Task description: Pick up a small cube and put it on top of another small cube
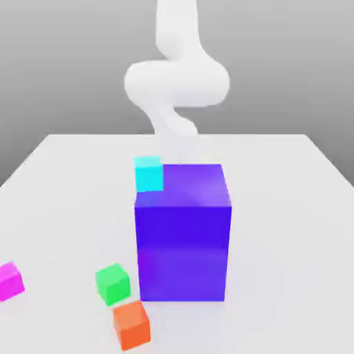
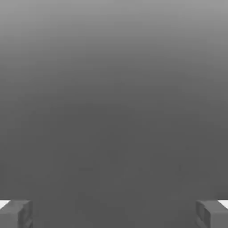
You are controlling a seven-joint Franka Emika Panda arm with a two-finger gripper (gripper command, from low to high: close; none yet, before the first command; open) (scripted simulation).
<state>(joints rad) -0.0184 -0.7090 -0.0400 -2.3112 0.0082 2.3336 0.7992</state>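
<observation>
Well apart from the wide-open tool (image 2: 114, 213), the small cube (image 1: 10, 281) lies on the table (image 1: 62, 200).

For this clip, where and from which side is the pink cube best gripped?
Probably from straight above, closing on two opposite upright faces of the pink cube. It sits flat on the white table, apart from the green cube, so its sides look free; its top is too flat to pinch.

A tall glossy blue-purple block (image 1: 183, 231) stands on a white table (image 1: 290, 207), a small cyan cube (image 1: 148, 173) on top of it at its left edge, green (image 1: 112, 283), orange (image 1: 131, 323) and magenta (image 1: 10, 281) cubes nearby.
</observation>
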